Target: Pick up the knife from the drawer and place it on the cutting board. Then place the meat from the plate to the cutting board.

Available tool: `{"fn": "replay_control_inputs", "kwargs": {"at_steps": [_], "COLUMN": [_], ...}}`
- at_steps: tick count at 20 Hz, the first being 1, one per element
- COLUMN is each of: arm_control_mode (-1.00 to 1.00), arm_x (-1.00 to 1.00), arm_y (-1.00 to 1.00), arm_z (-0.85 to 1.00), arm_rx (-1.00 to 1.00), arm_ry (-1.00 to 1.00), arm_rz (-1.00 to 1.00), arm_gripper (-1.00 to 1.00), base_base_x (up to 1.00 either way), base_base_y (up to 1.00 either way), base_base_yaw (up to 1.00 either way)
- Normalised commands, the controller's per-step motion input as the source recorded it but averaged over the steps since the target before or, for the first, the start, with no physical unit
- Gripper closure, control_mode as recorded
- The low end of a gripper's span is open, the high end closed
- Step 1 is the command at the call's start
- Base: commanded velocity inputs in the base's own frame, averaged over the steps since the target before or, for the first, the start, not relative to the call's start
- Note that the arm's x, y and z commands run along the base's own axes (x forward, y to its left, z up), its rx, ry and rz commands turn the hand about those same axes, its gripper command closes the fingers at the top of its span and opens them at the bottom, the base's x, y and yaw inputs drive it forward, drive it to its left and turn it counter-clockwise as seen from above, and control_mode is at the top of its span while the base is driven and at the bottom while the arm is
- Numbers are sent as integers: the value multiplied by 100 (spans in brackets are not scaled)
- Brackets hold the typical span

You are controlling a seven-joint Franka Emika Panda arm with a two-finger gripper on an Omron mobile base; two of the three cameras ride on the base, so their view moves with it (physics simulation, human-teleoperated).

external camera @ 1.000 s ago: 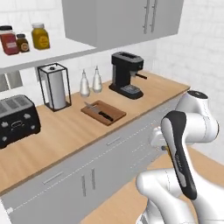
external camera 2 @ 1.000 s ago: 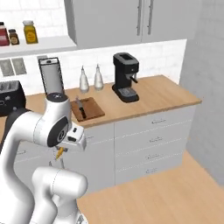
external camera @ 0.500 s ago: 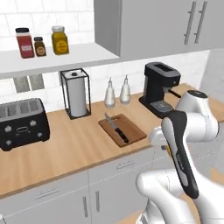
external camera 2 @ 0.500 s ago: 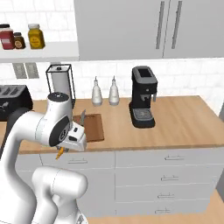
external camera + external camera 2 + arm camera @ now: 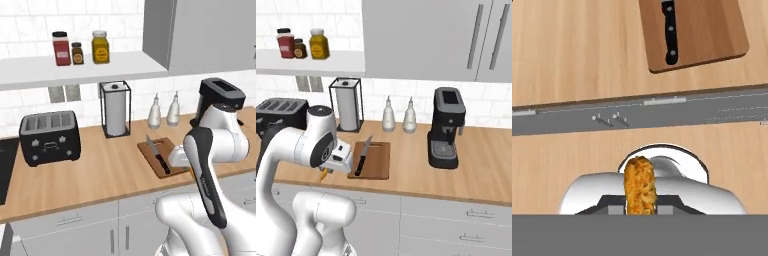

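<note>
My base has swung toward the cutting board (image 5: 712,35); my gripper (image 5: 640,202), clamping the meat (image 5: 640,186), hangs short of it, knife (image 5: 669,32) already there.

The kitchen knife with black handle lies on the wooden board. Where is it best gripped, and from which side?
Grip the black-handled silver-bladed kitchen knife by its handle, from straight above, pincer closing across it. It lies flat on the reddish-brown wooden cutting board, so probably only the handle's long sides are reachable.
</note>
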Motion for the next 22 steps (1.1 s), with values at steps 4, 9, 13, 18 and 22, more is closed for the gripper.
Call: {"fn": "replay_control_inputs", "kwargs": {"at_steps": [4,9,13,18,22], "arm_control_mode": [100,100,100,100,-100], "arm_x": [0,0,0,0,14], "arm_y": [0,0,0,0,0], "arm_z": [0,0,0,0,-10], "arm_rx": [0,0,0,0,0], "arm_ry": [0,0,0,0,6], "arm_rz": [0,0,0,0,0], "arm_gripper": [100,100,100,100,100], "base_base_x": [74,21,0,0,6], "base_base_y": [-48,-37,-4,0,0], "base_base_yaw": [23,12,0,0,0]}}
